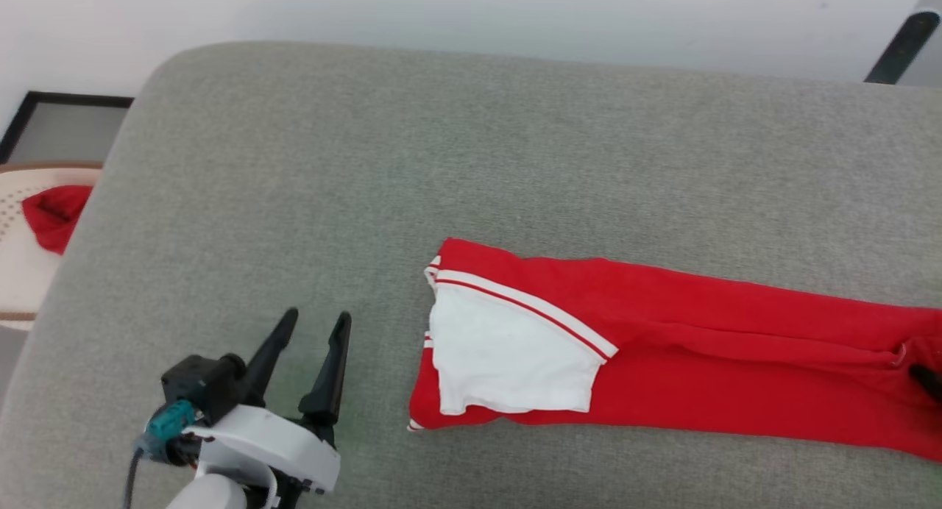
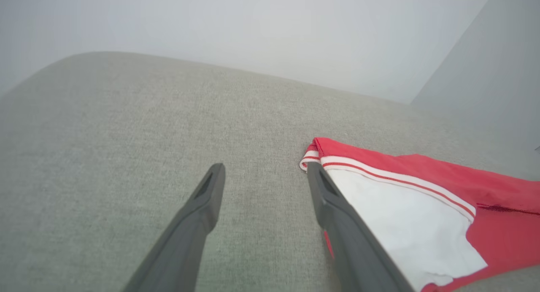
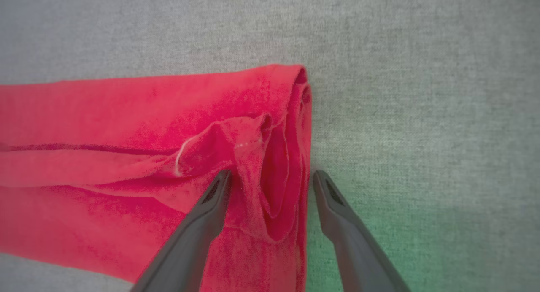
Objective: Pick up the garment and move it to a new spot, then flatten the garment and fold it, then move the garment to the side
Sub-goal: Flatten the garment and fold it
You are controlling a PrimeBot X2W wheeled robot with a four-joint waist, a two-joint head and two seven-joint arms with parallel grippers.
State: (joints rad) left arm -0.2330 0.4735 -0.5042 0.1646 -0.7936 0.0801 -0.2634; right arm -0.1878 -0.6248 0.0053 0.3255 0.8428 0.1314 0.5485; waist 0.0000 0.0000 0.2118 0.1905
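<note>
The garment (image 1: 684, 347) lies on the grey cushion (image 1: 441, 163) as a long red strip running off the right edge, with a white sleeve and striped trim on top at its left end. My left gripper (image 1: 318, 316) stands open just left of that end, apart from it, with nothing between its fingers. In the left wrist view the left gripper (image 2: 265, 167) frames bare cushion, and the garment (image 2: 400, 207) lies beside its right finger. My right gripper (image 3: 272, 174) is open over the other end of the garment (image 3: 126, 114), with the bunched red hem lying between its fingers. One dark right finger (image 1: 926, 380) pokes in at the head view's right edge.
Beyond the cushion's rounded left edge stands a pale perforated piece of furniture (image 1: 22, 273) with a red cloth (image 1: 55, 215) on it. A dark frame (image 1: 44, 104) sits behind that. A dark bar (image 1: 901, 49) leans at the upper right. A white wall runs behind the cushion.
</note>
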